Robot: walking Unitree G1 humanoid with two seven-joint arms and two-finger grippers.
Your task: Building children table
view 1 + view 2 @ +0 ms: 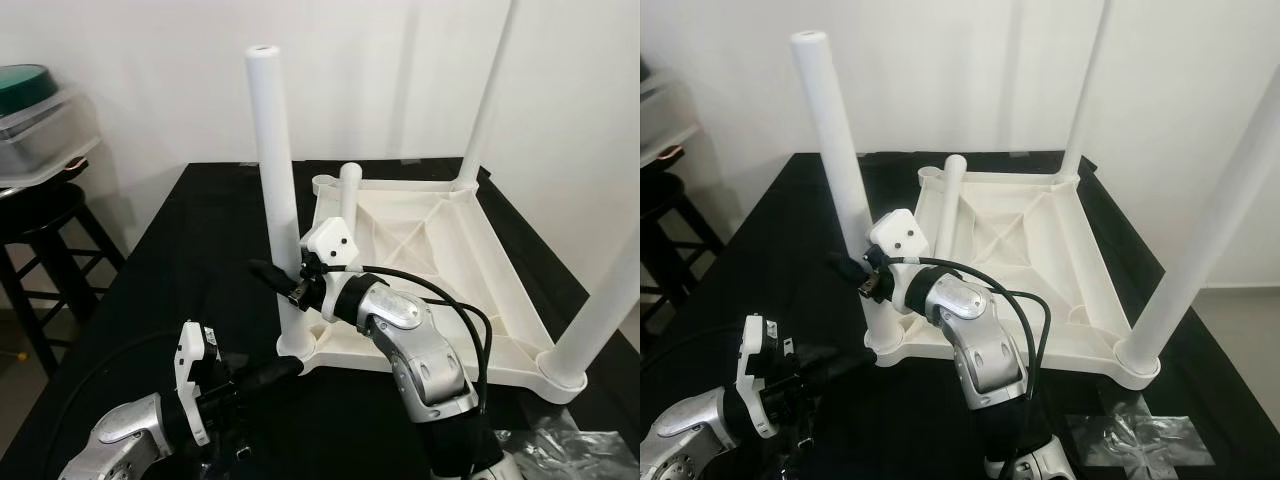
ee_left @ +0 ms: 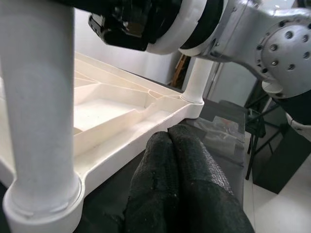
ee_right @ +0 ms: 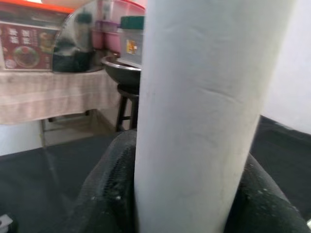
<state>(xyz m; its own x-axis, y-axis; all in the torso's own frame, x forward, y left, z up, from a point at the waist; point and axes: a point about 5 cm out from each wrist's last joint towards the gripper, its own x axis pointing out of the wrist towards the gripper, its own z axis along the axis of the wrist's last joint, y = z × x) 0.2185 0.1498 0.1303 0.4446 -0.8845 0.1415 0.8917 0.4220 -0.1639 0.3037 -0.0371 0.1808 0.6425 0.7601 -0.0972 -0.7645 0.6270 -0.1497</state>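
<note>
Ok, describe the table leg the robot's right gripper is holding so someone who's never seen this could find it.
On the black work surface lies an upside-down white tabletop with legs standing up from its corners. The held leg stands in the near left corner. Unlike the others, it has the right gripper closed around it low down.
</note>
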